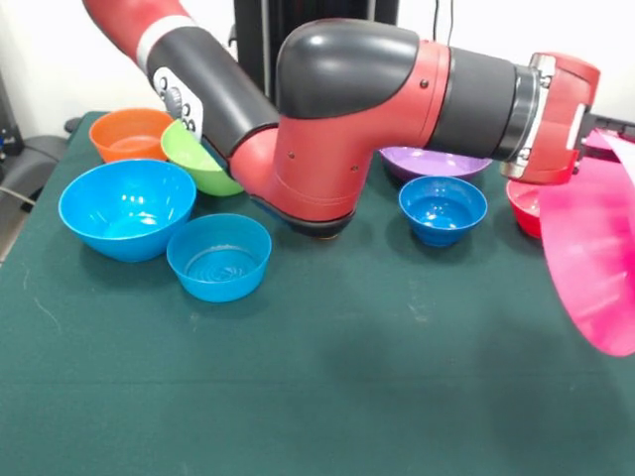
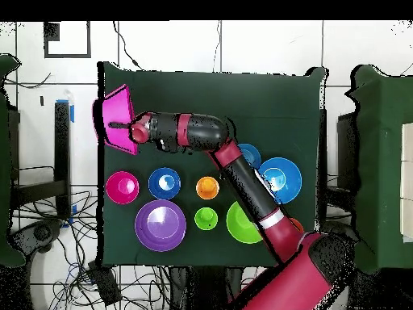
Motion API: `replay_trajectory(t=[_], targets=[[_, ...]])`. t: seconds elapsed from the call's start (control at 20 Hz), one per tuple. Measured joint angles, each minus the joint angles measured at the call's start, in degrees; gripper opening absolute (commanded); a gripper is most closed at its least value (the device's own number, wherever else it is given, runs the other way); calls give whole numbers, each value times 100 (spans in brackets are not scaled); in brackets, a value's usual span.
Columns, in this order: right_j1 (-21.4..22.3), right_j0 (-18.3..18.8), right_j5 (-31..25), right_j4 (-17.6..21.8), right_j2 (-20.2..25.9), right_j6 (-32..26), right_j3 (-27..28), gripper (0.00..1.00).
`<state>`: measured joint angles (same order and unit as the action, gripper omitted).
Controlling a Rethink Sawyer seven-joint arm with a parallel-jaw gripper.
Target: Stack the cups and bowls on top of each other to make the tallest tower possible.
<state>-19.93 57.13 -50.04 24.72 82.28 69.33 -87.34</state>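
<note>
Eight bowls and two cups in all. Gripper (image 2: 131, 127) clamped on the rim of the hot pink bowl (image 2: 115, 121), holding it tilted on edge above the table (image 1: 327, 397), apart from the rest.

- **Blue, three:** large blue bowl (image 1: 127, 208), medium blue bowl (image 1: 218, 256) just beside it, small blue bowl (image 1: 443, 208) well apart.
- **One each:** purple bowl (image 1: 434, 162), lime green bowl (image 1: 198, 159), orange bowl (image 1: 129, 134), red bowl (image 1: 524, 203).
- **Cups, two:** orange cup (image 2: 207, 188) and light green cup (image 2: 206, 218), near each other and not touching, the green one between the purple and lime green bowls.

All of these standing singly on the cloth.

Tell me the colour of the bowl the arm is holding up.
Hot pink bowl; the front view shows it best.
</note>
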Motion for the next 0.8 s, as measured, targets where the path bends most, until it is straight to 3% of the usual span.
replay_trajectory(t=[0.8], targets=[[-92, -23, -1785, -234, -40, -1373, 762, 0]])
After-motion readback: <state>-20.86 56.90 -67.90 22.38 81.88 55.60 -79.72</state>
